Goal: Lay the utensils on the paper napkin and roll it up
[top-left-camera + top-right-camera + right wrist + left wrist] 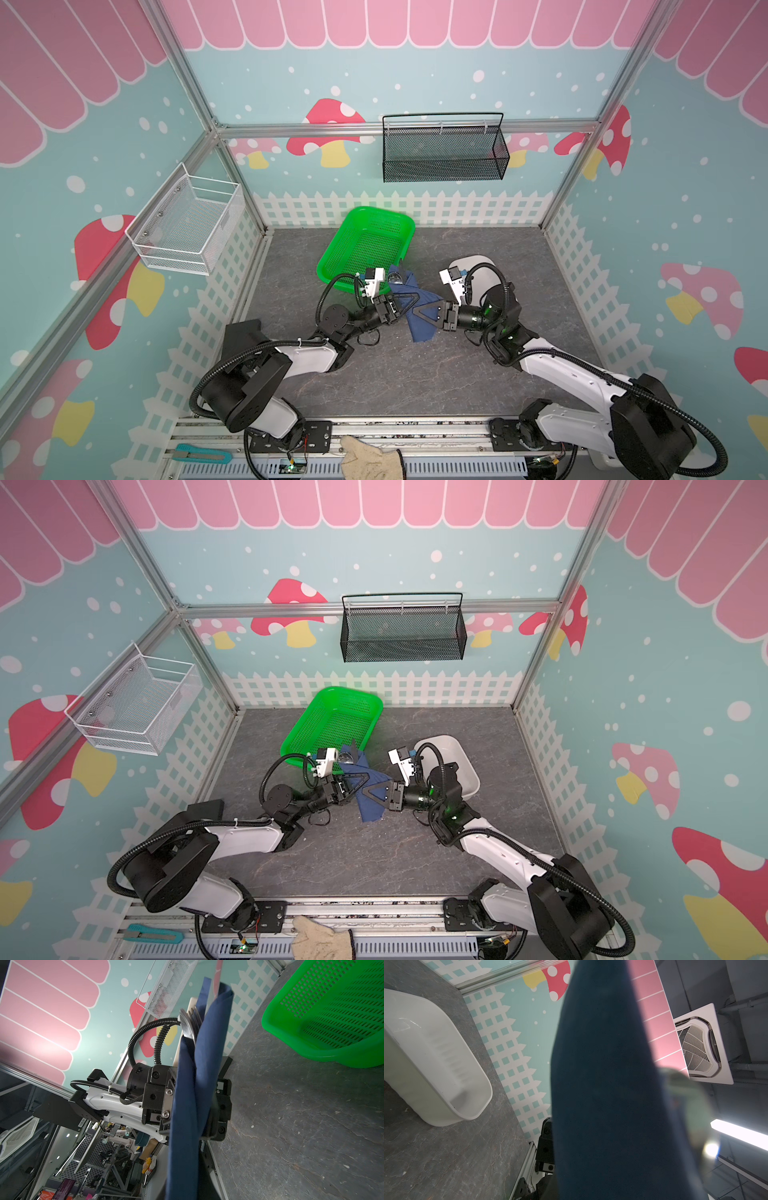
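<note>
Green basket (328, 270) sat left of centre on the grey table (395, 374). Just beside it, the left gripper (407, 300) straddled the rolled paper napkin (422, 328); it was shut on it. The utensils (189, 1024) poked from the roll's end. The right gripper (417, 311) pinched the napkin, its arm partly hiding a white tub (453, 750).

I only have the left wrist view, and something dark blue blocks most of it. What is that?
Observer: The paper napkin. The left gripper and the right gripper are both shut on it from opposite sides.
Operator: Are the utensils inside?
Observer: Yes, the utensils poke out of its end nearest the green basket.
Operator: Rolled tight?
Observer: Loosely, I'd say; in a top view its opposite end spreads wide.
</note>
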`<state>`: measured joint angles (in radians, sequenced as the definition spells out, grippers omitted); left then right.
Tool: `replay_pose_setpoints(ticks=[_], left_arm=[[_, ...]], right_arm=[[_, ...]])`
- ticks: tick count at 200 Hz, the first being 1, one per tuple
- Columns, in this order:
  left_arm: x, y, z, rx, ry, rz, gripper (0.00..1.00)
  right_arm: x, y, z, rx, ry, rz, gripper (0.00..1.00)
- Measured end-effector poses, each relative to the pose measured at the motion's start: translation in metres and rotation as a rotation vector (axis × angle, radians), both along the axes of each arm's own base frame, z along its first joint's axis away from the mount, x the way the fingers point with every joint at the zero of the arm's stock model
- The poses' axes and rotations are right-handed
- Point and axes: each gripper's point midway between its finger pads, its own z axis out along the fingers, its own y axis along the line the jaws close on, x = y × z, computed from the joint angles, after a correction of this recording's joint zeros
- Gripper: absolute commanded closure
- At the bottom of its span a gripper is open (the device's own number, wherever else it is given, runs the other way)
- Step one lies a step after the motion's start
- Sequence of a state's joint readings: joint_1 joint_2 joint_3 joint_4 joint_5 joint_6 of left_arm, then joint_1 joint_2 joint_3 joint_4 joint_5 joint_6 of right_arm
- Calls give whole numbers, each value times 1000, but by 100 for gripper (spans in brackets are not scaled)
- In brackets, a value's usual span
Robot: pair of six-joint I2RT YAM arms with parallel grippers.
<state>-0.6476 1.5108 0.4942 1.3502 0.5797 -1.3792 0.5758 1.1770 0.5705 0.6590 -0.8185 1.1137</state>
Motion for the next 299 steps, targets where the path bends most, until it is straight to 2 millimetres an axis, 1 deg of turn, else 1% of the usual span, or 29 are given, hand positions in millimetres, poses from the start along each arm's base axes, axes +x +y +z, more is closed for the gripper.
replay_pose_setpoints(ticks=[14, 25, 67, 120, 166, 201, 227, 252, 286, 299], left_arm=[[0, 0, 0, 2, 3, 0, 93], [0, 0, -1, 4, 5, 0, 95], [0, 0, -2, 7, 8, -1, 97], [-1, 0, 2, 5, -3, 0, 97], [-1, 1, 2, 7, -10, 3, 98], [-1, 1, 2, 6, -11, 3, 97], [-2, 1, 3, 9, -15, 4, 97], [-2, 1, 4, 12, -17, 6, 97], [-2, 1, 2, 21, -8, 3, 97], [-2, 0, 0, 25, -3, 0, 96]], right_arm=[[0, 0, 0, -1, -2, 2, 88], [0, 0, 0, 0, -2, 2, 85], [-1, 0, 0, -3, -5, 2, 66], [-1, -11, 0, -48, -27, -59, 57], [7, -26, 1, -80, -30, -165, 57], [13, -37, 5, -87, -26, -237, 62], [15, -41, 6, -86, -17, -264, 60], [15, -41, 8, -89, -9, -262, 56], [23, -32, 28, -72, -33, -233, 55], [26, -28, 30, -68, -36, -220, 57]])
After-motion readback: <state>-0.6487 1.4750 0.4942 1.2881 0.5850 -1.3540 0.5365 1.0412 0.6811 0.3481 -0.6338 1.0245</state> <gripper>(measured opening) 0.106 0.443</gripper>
